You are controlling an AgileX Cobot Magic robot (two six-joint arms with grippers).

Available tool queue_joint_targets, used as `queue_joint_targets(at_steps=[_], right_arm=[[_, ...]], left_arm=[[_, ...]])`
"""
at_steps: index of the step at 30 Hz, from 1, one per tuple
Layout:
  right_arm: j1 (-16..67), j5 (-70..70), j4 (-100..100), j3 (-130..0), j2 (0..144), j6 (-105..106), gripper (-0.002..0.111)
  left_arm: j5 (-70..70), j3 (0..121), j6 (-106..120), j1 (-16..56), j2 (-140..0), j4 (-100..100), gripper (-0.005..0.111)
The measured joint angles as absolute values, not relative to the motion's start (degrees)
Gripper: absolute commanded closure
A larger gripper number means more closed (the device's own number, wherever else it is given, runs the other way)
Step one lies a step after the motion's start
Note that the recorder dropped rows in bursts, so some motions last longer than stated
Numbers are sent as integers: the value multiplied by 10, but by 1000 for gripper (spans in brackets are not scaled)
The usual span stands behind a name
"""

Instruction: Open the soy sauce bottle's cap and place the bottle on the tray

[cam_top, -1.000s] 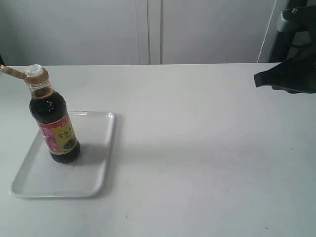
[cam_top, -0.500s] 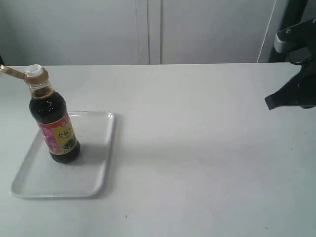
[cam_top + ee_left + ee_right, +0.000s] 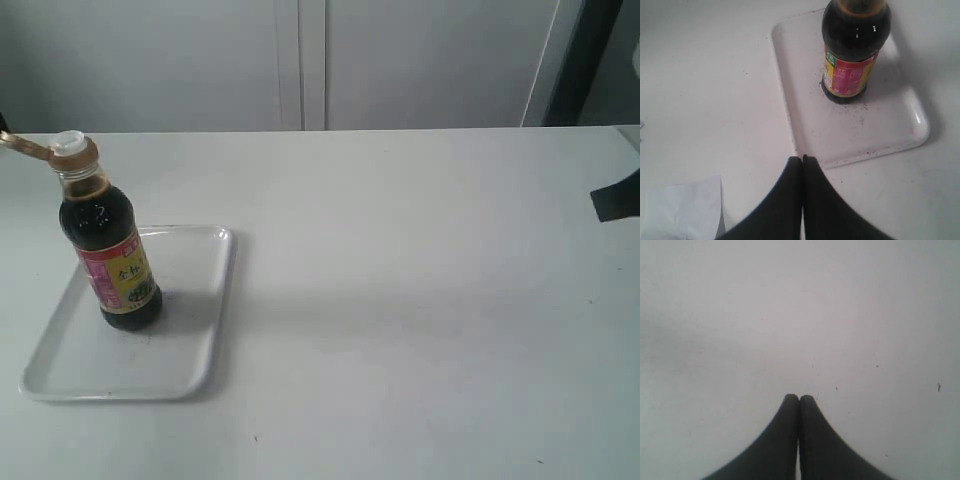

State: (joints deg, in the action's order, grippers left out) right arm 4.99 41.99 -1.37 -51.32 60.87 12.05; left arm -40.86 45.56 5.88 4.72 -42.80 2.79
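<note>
Exterior view: soy sauce bottle [image 3: 108,248] upright on tray [image 3: 190,340]

A clear soy sauce bottle [image 3: 108,245], filled with dark brown-black liquid, carries a pink-red and yellow label with a small green patch at one edge. Its cap [image 3: 72,151] is orange-brown, with a white spout. The tray [image 3: 190,330] is white, flecked with faint dark specks. The tabletop [image 3: 420,300] is pale grey-white. The left tool [image 3: 801,159] and right tool [image 3: 799,398] are matte black.
</note>
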Motion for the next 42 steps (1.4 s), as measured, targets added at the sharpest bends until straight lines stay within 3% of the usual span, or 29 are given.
queue_joint_targets(at_steps=[20,42], right_arm=[[50,195,-60,-337,336,105,108],[50,109,-91,-181,132,105,108]], left_arm=[[-319,326,62,47,-215,57,107],[-226,218,63,47,-44,120,107]])
